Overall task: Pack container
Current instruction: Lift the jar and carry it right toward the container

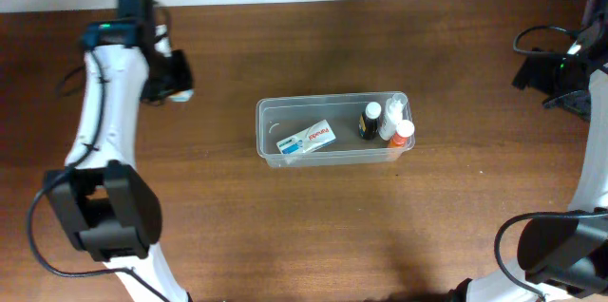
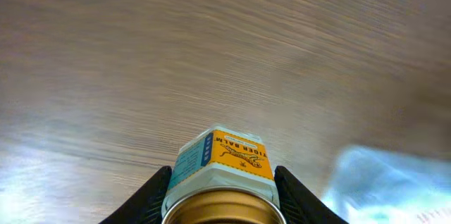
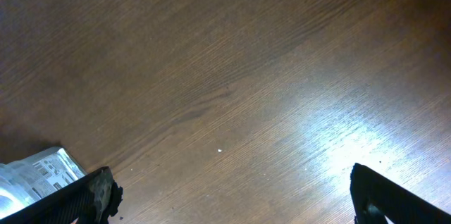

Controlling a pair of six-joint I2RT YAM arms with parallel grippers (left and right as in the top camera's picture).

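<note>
Container (image 1: 323, 102) holds three bottles (image 1: 369, 123), one box (image 1: 306, 138); left gripper (image 2: 224, 194) clasps jar (image 2: 227, 159)

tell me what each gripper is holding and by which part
Left gripper holds the Tiger Balm jar by its sides, near the gold lid. Right gripper is open, empty.

Overhead looks straight down on part of the tabletop (image 1: 285, 226). Each wrist view skims it closely beyond its own fingers (image 2: 146, 199); all share its wood.

Tiger Balm jar (image 2: 227, 158) in left tool (image 2: 224, 187)
</note>
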